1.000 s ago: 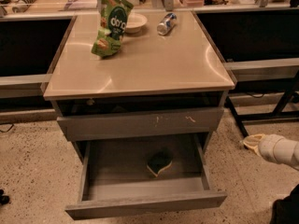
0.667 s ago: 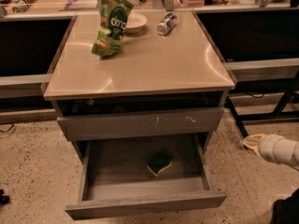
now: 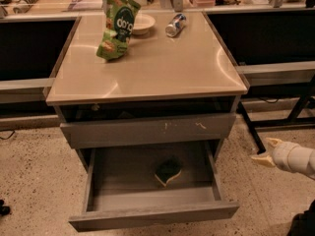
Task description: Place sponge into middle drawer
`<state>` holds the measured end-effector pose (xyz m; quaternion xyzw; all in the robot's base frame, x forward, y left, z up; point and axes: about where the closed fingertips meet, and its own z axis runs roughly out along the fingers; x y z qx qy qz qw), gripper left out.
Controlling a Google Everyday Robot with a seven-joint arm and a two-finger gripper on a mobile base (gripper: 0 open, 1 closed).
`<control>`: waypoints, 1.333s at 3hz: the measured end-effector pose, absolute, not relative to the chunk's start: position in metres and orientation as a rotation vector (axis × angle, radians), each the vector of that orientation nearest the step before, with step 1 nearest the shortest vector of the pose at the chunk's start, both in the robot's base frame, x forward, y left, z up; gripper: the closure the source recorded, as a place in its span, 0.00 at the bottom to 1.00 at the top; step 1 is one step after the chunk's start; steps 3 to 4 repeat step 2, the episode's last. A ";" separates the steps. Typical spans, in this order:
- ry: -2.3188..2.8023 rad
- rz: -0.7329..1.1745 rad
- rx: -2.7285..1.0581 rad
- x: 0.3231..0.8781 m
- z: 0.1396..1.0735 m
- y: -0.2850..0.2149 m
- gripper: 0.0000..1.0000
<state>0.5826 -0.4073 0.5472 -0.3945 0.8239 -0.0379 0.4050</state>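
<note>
Hand point(image 3: 267, 151) low, well right of middle drawer point(image 3: 152, 216) | sponge point(image 3: 168, 171) inside

the sponge point(image 3: 168, 171) (dark green over pale yellow) lies flat inside the open grey middle drawer point(image 3: 147, 215). it sits well left of the gripper's point(image 3: 265, 150) parted fingers point(image 3: 271, 142).

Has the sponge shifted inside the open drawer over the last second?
No. The sponge lies at the same spot on the middle drawer's floor, just right of centre; the gripper hangs right of the cabinet.
</note>
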 end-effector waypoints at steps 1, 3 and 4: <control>2.080 -0.095 -0.996 0.583 0.547 -0.407 0.00; 2.080 -0.095 -0.996 0.583 0.547 -0.407 0.00; 2.080 -0.095 -0.996 0.583 0.547 -0.407 0.00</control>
